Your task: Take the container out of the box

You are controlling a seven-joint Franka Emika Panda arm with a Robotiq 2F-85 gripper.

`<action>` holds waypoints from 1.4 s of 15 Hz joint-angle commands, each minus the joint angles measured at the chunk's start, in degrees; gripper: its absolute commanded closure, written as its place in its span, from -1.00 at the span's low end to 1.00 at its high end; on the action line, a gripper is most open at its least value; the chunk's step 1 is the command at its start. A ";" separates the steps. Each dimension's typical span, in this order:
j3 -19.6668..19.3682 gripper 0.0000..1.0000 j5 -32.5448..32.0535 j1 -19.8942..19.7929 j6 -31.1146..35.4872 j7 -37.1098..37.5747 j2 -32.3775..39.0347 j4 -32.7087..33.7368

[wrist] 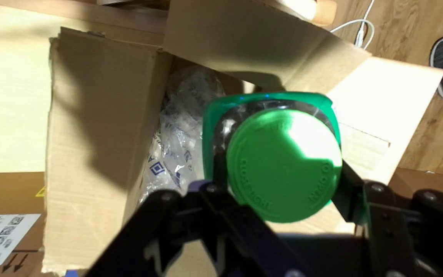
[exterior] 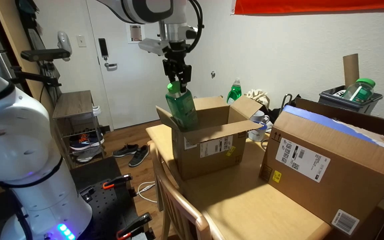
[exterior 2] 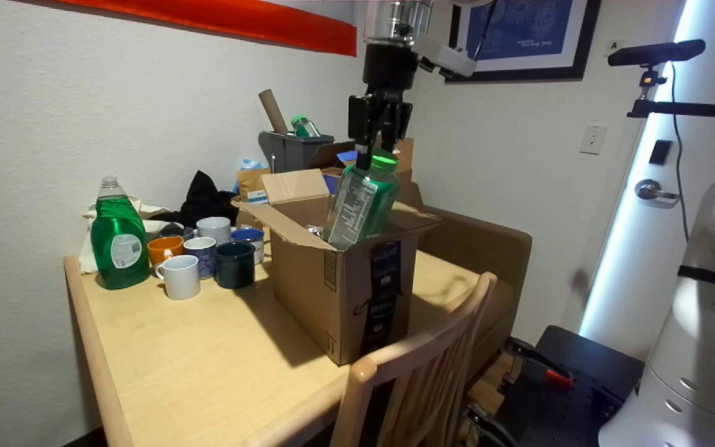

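The container is a green, see-through plastic jar with a bright green lid; it shows in both exterior views (exterior: 182, 111) (exterior 2: 364, 210). It tilts, with most of its body above the rim of the brown cardboard box (exterior: 208, 166) (exterior 2: 308, 304) and its lower end at the box's opening, near a corner. My gripper (exterior: 177, 86) (exterior 2: 376, 155) is above it with a finger on each side of the lid, shut on it. In the wrist view the round lid (wrist: 285, 165) fills the space between the fingers and hides most of the jar. The box's flaps stand open.
Clear plastic packing (wrist: 185, 142) lies inside the box. A larger carton (exterior: 328, 180) stands beside it on the table (exterior: 242, 196). Several mugs (exterior 2: 182, 277) and a green soap bottle (exterior 2: 118, 242) stand near the wall. A wooden chair (exterior 2: 413, 372) is against the table edge.
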 commanded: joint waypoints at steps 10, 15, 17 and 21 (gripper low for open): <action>6.06 0.22 -2.19 2.42 -11.58 5.92 -13.77 3.89; 10.51 0.22 -3.23 3.29 -11.61 6.85 -11.63 6.02; 12.79 0.22 -4.66 3.53 -11.05 7.77 -8.47 7.25; 15.95 0.22 -8.61 3.77 -11.01 9.59 0.38 10.73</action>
